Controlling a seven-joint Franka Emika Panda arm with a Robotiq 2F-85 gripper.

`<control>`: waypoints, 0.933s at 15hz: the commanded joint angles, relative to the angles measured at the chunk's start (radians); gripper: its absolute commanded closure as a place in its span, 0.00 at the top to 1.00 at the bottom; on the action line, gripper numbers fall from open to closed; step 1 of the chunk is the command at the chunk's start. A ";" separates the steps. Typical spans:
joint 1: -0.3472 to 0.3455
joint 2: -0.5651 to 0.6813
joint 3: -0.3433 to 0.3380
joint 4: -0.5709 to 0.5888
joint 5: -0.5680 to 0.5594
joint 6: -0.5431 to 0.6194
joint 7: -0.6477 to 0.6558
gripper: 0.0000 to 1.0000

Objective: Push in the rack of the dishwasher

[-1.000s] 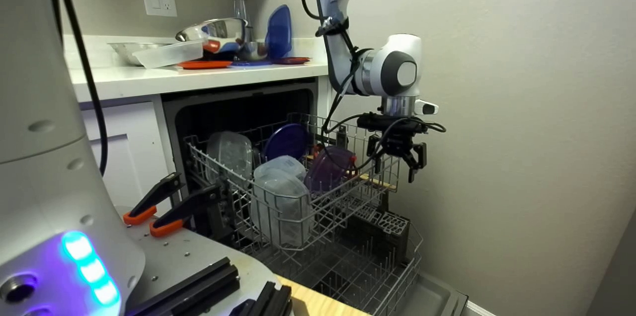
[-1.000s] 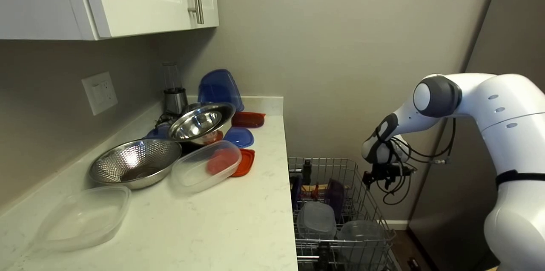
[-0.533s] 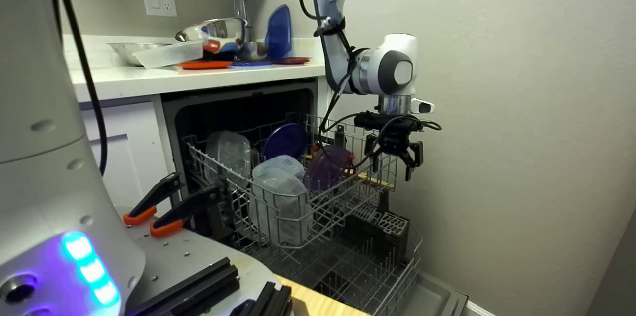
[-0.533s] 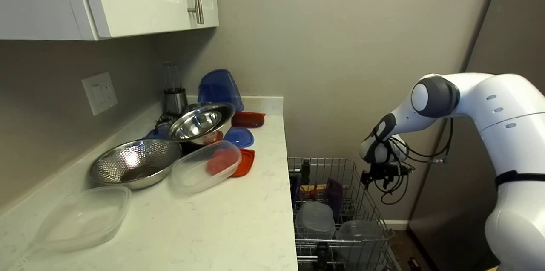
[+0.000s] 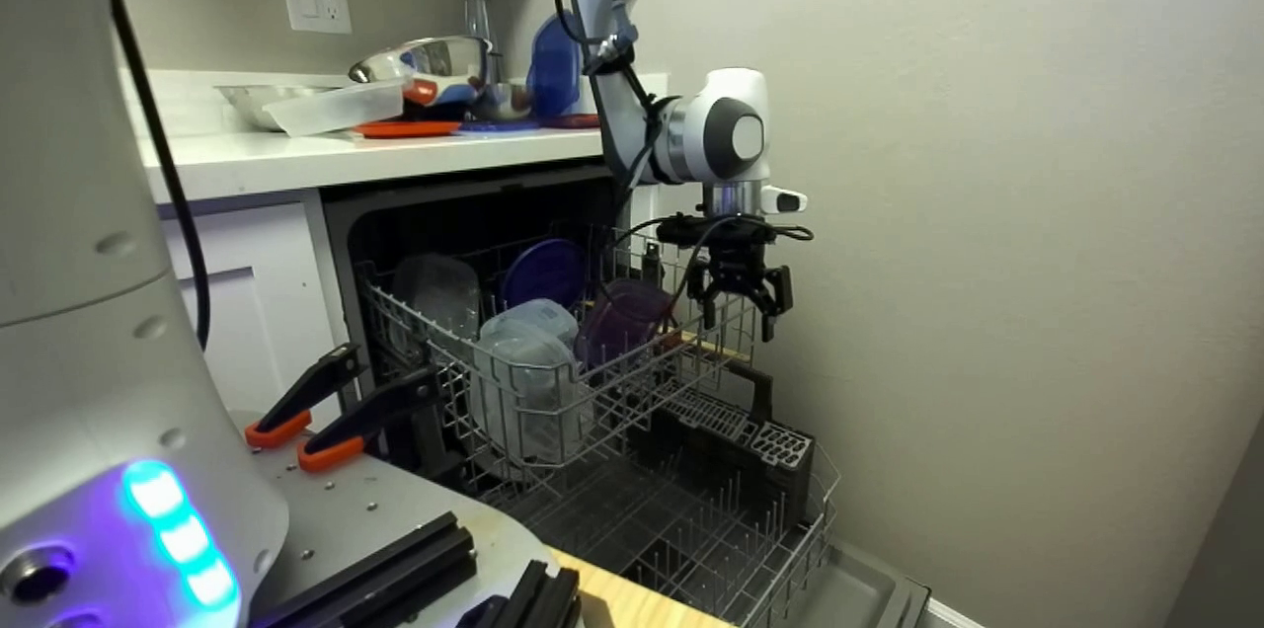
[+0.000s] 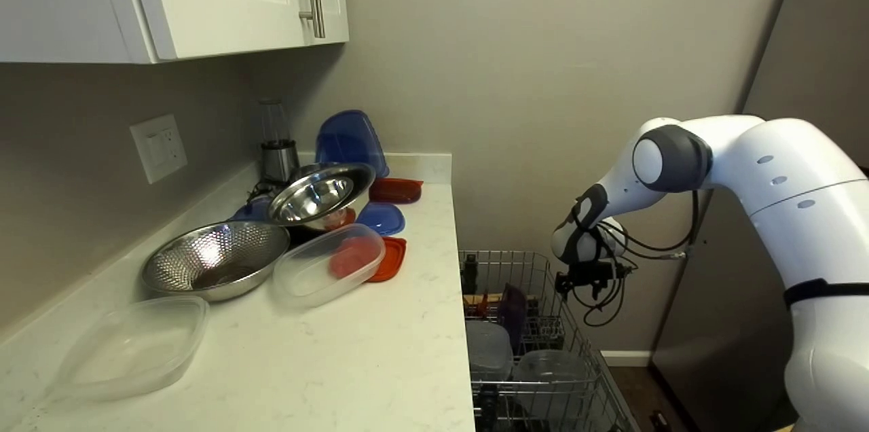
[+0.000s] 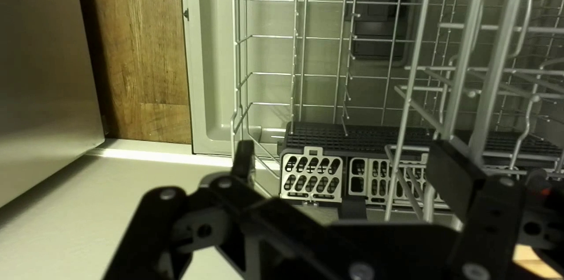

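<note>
The upper wire rack (image 5: 559, 462) of the open dishwasher (image 5: 341, 243) is partly pulled out. It also shows in the exterior view beside the counter (image 6: 574, 320). It holds clear containers (image 5: 528, 391), a purple container (image 5: 620, 324) and a blue lid (image 5: 545, 273). My gripper (image 5: 739, 324) points down at the rack's front rim; it also shows in an exterior view (image 6: 563, 286). In the wrist view my gripper (image 7: 350, 170) has its fingers wide apart. One finger overlaps the rack's rim bars (image 7: 465, 51), the other is outside the rack. Exact contact cannot be told.
The lower rack (image 7: 238, 51) is out over the lowered door (image 5: 859, 588), with a cutlery basket (image 5: 785, 445). A white counter (image 6: 407, 350) with bowls and lids is above the dishwasher. A wall stands beside the gripper. A grey panel (image 6: 767, 214) stands behind the arm.
My gripper and the upper rack have moved together toward the dishwasher's inside, with the containers. Most of this motion falls in the last half second. The lower rack has not moved.
</note>
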 commanded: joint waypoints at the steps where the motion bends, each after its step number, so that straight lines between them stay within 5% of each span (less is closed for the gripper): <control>1: 0.104 -0.012 -0.013 -0.015 -0.017 -0.011 0.105 1.00; 9: 0.291 -0.003 -0.051 0.041 -0.029 -0.081 0.311 1.00; 14: 0.344 -0.004 -0.034 0.080 -0.019 -0.155 0.404 1.00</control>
